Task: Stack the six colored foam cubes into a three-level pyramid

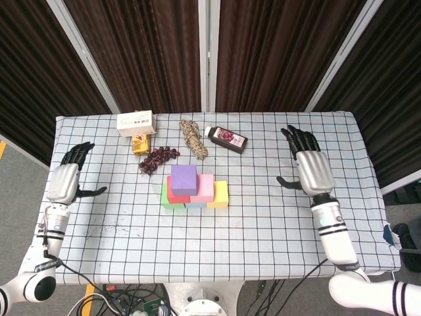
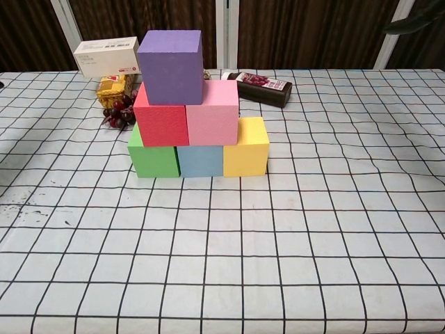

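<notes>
A three-level pyramid stands mid-table. Its bottom row is a green cube (image 2: 153,158), a blue cube (image 2: 199,161) and a yellow cube (image 2: 246,147). On them sit a red cube (image 2: 160,117) and a pink cube (image 2: 212,112), with a purple cube (image 2: 170,67) (image 1: 183,180) on top. My right hand (image 1: 308,168) hovers open well to the right of the stack, fingers spread, holding nothing; only a fingertip (image 2: 413,22) of it shows in the chest view. My left hand (image 1: 66,179) is open at the table's left edge, far from the cubes.
Behind the stack lie a dark bottle (image 1: 226,139), a coil of rope (image 1: 193,138), a bunch of grapes (image 1: 158,158), a yellow snack pack (image 1: 140,143) and a white box (image 1: 135,122). The checked tablecloth (image 1: 263,217) covers the table.
</notes>
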Action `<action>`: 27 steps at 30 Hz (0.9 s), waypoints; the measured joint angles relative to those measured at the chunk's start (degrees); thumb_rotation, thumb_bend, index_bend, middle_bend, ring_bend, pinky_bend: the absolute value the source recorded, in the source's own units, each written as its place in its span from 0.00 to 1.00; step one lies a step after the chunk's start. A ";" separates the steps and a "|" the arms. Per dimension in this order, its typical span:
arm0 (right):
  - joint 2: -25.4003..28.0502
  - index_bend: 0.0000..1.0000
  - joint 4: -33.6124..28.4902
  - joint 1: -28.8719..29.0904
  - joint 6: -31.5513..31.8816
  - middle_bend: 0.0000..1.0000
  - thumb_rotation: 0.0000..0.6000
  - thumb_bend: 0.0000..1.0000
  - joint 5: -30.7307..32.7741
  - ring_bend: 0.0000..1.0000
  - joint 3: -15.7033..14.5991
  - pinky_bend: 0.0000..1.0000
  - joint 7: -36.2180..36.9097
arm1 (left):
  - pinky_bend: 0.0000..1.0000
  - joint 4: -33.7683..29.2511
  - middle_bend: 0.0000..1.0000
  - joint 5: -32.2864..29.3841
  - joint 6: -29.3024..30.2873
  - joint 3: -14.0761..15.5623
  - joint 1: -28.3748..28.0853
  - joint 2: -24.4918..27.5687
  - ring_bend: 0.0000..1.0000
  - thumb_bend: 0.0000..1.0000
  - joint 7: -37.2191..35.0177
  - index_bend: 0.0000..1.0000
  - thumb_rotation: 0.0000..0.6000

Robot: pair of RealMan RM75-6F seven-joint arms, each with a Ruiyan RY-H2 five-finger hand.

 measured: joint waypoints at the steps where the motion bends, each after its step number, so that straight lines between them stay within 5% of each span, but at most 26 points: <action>1: 1.02 0.00 -1.21 -1.23 0.89 0.00 1.00 0.08 -1.23 0.00 -0.58 0.00 0.41 | 0.09 -1.45 0.04 0.26 0.51 0.26 0.35 0.88 0.01 0.00 0.87 0.09 1.00; 13: 8.09 0.00 -7.72 -11.66 8.12 0.00 1.00 0.08 -14.13 0.00 -6.95 0.00 5.97 | 0.09 -7.73 0.04 3.15 4.67 3.64 3.32 4.41 0.01 0.00 6.24 0.09 1.00; 27: 9.08 0.00 -9.92 -14.36 9.02 0.00 1.00 0.09 -18.12 0.00 -7.98 0.00 5.44 | 0.08 10.55 0.02 3.41 1.54 2.90 -0.52 -11.93 0.01 0.00 -0.05 0.06 1.00</action>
